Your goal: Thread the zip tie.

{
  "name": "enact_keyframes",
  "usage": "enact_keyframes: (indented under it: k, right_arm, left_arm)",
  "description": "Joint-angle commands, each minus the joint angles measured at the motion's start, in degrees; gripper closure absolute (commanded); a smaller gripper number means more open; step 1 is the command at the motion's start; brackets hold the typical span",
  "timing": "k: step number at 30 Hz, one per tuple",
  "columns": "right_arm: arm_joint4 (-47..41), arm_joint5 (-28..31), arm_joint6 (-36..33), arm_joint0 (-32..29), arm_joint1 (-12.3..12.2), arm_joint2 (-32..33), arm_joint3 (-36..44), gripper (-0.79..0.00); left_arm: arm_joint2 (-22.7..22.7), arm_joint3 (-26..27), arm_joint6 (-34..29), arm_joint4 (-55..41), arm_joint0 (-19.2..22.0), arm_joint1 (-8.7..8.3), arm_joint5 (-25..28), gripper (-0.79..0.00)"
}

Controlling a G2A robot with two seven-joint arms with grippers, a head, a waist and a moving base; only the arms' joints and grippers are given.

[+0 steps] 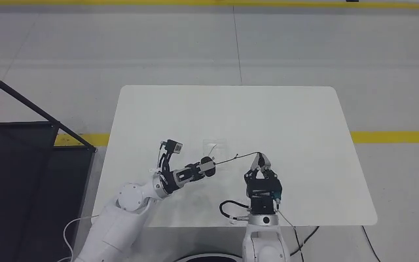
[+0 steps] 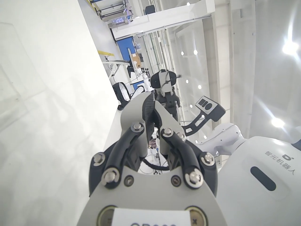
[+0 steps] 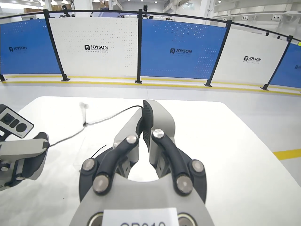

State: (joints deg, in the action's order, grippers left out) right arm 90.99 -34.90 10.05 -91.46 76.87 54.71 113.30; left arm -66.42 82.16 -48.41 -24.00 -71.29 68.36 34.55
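Note:
The zip tie [image 1: 236,158] is a thin black strand stretched in the air between my two grippers, just above the white table [image 1: 301,124]. My left gripper [image 1: 209,164] is shut on one end and my right gripper [image 1: 260,159] is shut on the other. In the right wrist view the zip tie [image 3: 105,118] runs from the right gripper [image 3: 144,106] down to the left gripper [image 3: 45,145], with a small dark head [image 3: 85,124] partway along. In the left wrist view the left gripper [image 2: 150,103] has its pads pressed together; what is between them is hidden.
A faint clear sheet [image 1: 211,145] lies on the table just beyond the grippers. A short loose black strand [image 3: 99,151] shows beside the right gripper. A black-framed panel [image 1: 29,170] stands off the table's left side. The near table edge runs close behind both grippers.

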Motion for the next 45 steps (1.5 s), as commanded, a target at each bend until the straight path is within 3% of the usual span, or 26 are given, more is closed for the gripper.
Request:
enact_keyframes:
  k: [1,16,25,26,28,29,30,38,45]
  right_arm:
    - [-3.98,2.13,1.35,-0.46,0.04,1.17,0.75,0.0]
    - [-10.02,5.75,6.25,-2.69,0.62,4.46,1.7,0.0]
    - [-4.75,9.17,2.23,-3.16,0.57,4.4,0.96,0.0]
    - [-3.04,9.51,0.77,-3.27,0.51,4.24,0.92,0.0]
    - [0.47,9.89,-2.34,-3.41,0.44,3.82,1.12,0.0]
    - [1.97,10.08,-4.03,-3.53,0.43,3.56,1.24,0.0]
    - [3.41,10.32,-6.02,-3.66,0.41,3.36,1.37,0.0]
    - [14.94,14.76,-28.23,-2.86,0.49,1.92,3.77,0.0]
    - [20.36,17.64,-48.83,1.52,1.88,-1.87,3.22,0.0]
  left_arm:
    - [0.11,-0.29,-0.24,0.0,0.14,-0.01,-0.09,0.0]
    - [0.46,-1.18,-1.29,0.15,0.6,-0.11,-0.34,0.0]
    - [0.44,-1.08,-1.17,-0.23,0.66,-0.15,0.22,0.0]
    - [0.39,-0.85,-1.02,-0.47,0.6,-0.14,0.58,-0.169]
    - [-0.04,-0.41,-1.22,-0.61,0.43,-0.23,1.38,-0.388]
    - [-0.49,-0.08,-1.08,0.03,0.27,-0.33,2.15,-0.708]
    - [-1.02,0.27,-0.63,1.03,-0.06,-0.44,2.97,-0.785]
    - [-8.21,5.7,4.48,3.11,-6.09,-1.72,7.34,-0.785]
    - [-14.81,7.62,1.91,-2.59,-11.5,-3.05,10.48,-0.785]
